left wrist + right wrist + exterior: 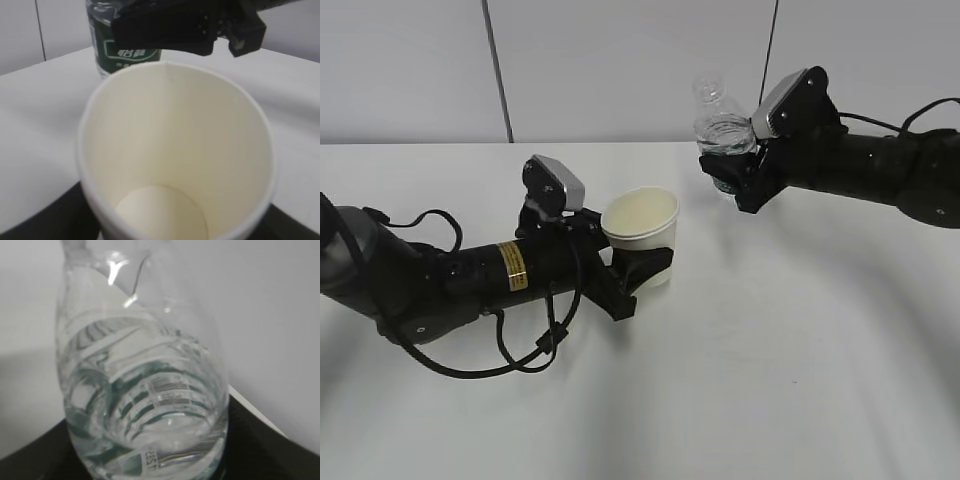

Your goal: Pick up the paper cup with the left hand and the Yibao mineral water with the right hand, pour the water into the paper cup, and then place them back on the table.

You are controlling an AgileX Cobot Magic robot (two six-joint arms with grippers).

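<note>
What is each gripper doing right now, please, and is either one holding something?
Left gripper: closed on the paper cup, held upright.
Right gripper: closed on the Yibao mineral water, lifted above the table, not yet pouring.

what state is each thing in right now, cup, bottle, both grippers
paper cup: upright, empty and dry inside, held off the table
water bottle: capless, about upright, part full, held above the table, not pouring
left gripper: closed on the cup's lower body
right gripper: closed on the bottle at its green label
table: bare white top, no spill seen
</note>
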